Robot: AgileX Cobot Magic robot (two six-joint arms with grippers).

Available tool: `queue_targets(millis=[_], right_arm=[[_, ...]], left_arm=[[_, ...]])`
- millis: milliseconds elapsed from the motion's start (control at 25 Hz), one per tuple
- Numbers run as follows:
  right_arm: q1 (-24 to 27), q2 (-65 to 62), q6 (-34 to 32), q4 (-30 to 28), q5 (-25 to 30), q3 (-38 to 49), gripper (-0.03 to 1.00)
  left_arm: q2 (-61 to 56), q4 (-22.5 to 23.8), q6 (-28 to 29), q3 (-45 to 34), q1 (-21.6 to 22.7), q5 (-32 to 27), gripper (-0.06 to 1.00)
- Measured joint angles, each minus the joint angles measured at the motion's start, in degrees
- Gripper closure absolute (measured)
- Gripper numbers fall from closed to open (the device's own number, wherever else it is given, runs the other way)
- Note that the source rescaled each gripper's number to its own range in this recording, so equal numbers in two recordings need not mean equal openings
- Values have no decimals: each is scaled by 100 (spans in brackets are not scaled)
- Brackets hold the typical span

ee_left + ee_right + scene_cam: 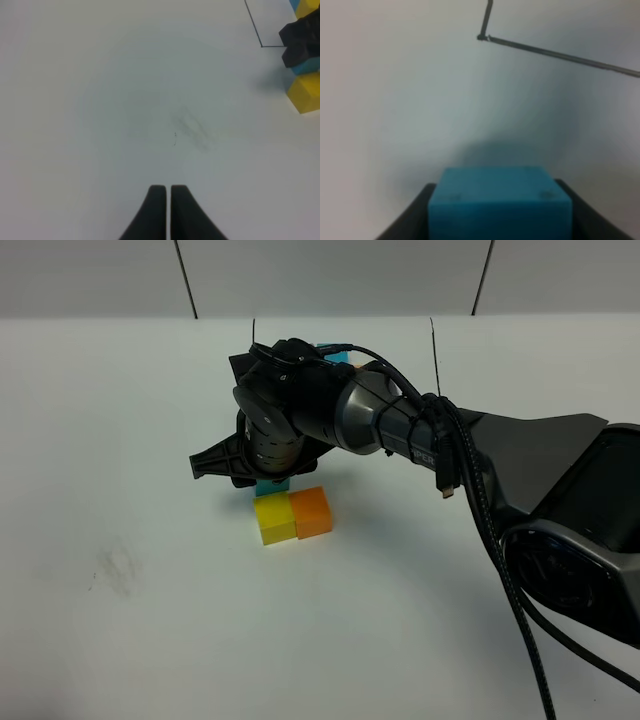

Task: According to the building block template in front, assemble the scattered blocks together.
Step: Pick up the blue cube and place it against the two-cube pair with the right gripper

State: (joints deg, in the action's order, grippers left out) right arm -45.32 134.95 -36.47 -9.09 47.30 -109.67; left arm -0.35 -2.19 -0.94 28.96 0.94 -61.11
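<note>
A yellow block [274, 519] and an orange block [311, 511] sit side by side, touching, on the white table. My right gripper [270, 476] reaches across the middle and is shut on the light blue block [500, 202], holding it right behind the yellow block [305, 92]. Only a sliver of that blue block [272, 485] shows under the wrist. The template [338, 356] is mostly hidden behind the right arm; its black frame line [560, 55] shows. My left gripper [164, 210] is shut and empty, well away from the blocks.
The white table [120, 440] carries a faint grey smudge [115, 565] at the left. The right arm's body and cables [470, 480] cross the right side. A grey wall lies beyond the table's far edge.
</note>
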Motion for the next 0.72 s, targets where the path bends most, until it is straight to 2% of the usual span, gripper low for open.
queue_targets(millis=[720], right_arm=[[-106,0,-25,-20,44,0,51]], left_arm=[[0,0,0,0,0,0,94]])
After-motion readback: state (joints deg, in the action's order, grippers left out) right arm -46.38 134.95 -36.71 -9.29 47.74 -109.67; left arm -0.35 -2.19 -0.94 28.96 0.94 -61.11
